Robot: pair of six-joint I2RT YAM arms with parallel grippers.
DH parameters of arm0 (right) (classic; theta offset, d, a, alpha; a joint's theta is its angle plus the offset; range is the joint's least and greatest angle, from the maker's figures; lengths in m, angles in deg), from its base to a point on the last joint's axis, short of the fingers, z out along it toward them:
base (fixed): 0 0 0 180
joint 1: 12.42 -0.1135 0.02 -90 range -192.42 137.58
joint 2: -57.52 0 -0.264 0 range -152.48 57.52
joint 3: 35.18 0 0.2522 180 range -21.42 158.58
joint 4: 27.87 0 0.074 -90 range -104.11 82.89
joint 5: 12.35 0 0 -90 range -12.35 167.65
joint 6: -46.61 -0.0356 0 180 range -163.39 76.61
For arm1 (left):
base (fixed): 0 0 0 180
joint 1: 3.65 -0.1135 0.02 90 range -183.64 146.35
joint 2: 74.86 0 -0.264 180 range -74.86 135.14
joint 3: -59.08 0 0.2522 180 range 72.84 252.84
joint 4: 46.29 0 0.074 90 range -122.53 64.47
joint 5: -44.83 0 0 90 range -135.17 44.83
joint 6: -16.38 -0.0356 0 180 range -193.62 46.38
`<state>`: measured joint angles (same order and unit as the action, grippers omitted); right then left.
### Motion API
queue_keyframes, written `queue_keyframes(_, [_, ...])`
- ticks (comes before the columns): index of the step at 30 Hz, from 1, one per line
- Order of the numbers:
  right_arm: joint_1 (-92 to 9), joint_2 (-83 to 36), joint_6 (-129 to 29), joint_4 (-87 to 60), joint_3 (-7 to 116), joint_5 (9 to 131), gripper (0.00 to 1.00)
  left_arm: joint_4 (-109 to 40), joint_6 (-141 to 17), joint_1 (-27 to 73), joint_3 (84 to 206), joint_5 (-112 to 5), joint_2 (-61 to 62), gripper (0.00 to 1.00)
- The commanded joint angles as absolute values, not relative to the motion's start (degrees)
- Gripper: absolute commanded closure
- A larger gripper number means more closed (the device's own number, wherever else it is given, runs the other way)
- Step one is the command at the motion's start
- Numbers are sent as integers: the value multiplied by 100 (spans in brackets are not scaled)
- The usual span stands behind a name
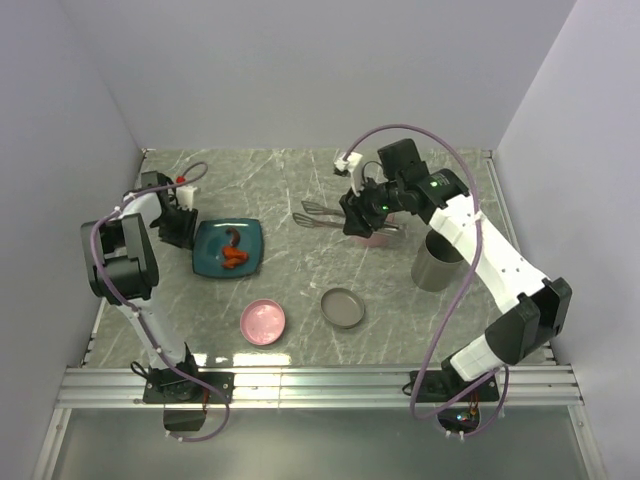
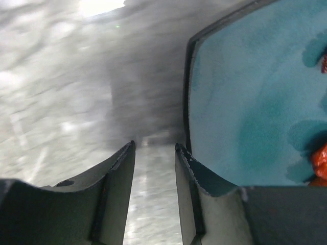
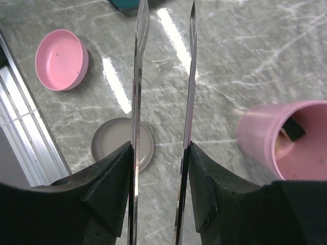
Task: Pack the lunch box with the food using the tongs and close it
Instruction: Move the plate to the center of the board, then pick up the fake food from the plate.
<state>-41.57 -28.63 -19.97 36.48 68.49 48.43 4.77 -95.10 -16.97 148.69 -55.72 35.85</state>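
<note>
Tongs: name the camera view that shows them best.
Right wrist view. The tongs run up the middle of the frame, with both slim silver arms large and sharp, pinched between the jaws of the right gripper. The top view shows them only small, jutting left from that gripper. The left wrist view shows nothing of them.

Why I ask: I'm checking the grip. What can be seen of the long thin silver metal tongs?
The long thin silver metal tongs are two slim, shiny arms running nearly parallel with a narrow gap. The right gripper is shut on them, one black finger pressing each arm from outside. They point away from it over the grey marbled table; their joined end is hidden.
</note>
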Motion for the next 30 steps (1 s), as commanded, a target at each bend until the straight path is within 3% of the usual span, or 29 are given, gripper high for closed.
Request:
queue_keyframes(1, [-4361, -3046, -2054, 3265, 6806, 4741, 48, 527, -9340, -1402, 14693, -6222, 3272, 57])
queue_keyframes(9, [-4722, -3669, -2747, 2616, 7121, 5039, 53, 500, -8971, -962, 14781, -6485, 3105, 53])
queue_keyframes(19, [-5372, -4952, -4504, 2632, 8474, 6164, 56, 148, -7680, -1015, 14921, -6108, 1400, 29])
queue_keyframes(30, [-6172, -5525, -5262, 2659, 8643, 7578, 55, 386, -6896, -1164, 15247, -6231, 618, 17])
